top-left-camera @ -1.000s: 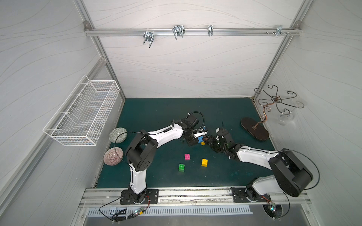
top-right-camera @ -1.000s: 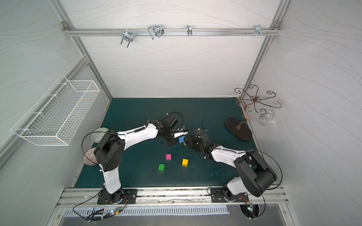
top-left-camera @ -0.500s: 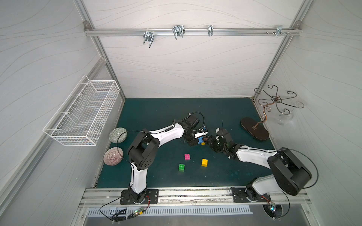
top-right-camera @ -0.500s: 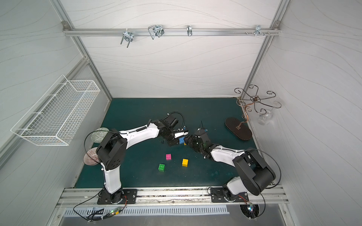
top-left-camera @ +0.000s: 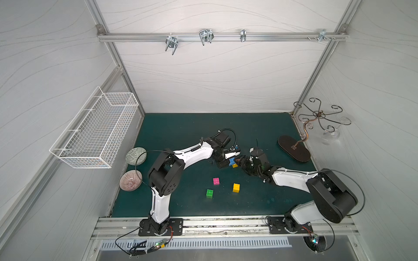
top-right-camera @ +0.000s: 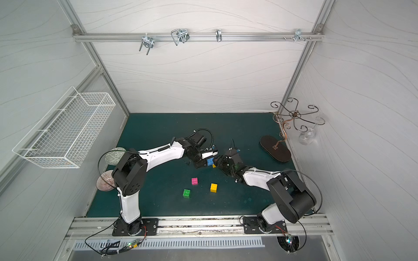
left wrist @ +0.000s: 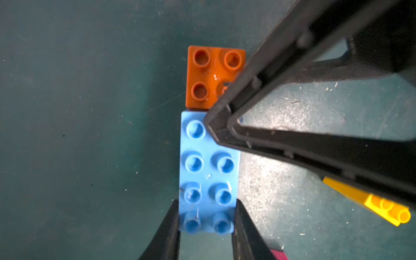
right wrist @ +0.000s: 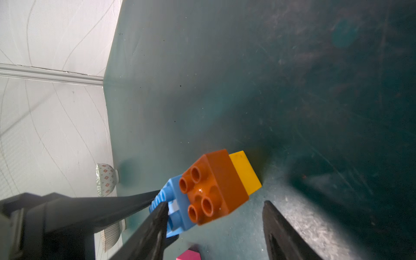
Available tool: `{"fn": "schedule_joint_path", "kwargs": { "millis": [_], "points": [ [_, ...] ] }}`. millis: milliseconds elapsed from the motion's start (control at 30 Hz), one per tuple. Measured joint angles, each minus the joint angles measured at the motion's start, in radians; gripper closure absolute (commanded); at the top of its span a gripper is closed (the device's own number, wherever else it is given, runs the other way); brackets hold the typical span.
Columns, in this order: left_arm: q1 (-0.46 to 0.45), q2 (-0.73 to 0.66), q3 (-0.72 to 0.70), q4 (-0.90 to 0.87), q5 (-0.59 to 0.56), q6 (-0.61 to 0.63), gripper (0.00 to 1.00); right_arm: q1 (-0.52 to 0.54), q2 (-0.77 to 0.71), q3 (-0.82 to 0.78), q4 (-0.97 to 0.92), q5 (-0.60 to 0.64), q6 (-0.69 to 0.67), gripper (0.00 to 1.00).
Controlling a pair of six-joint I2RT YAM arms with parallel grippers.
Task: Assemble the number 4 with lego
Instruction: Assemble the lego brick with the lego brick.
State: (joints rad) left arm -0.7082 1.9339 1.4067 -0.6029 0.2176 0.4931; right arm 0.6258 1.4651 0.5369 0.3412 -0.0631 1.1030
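Bracing, we judge, is why our left jaws clamp one end of the blue brick over the bench: its other end meets the orange brick, stacked on a yellow brick. Our right jaws stand part-open astride the orange one, gripping nothing. Left arm and right arm stretch low, wrists nose to nose.

Blue brick, orange brick, yellow brick, pink brick and green brick are showing plain colours on the dark teal mat, the grey-green bowl and pinkish-brown bowl showing fine patterns.
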Motion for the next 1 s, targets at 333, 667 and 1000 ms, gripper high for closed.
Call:
{"fn": "schedule_joint_path", "kwargs": {
  "millis": [333,667,1000],
  "points": [
    [0.001,0.006,0.004,-0.010,0.001,-0.001,1.00,-0.004,0.009,0.000,0.008,-0.002,0.009,0.38],
    [0.001,0.018,0.018,-0.021,0.005,-0.004,1.00,-0.005,0.010,-0.003,0.010,-0.004,0.032,0.40],
    [0.001,0.020,0.024,-0.027,0.005,-0.007,1.00,-0.005,0.012,-0.003,0.013,-0.006,0.058,0.43]
  ]
}}
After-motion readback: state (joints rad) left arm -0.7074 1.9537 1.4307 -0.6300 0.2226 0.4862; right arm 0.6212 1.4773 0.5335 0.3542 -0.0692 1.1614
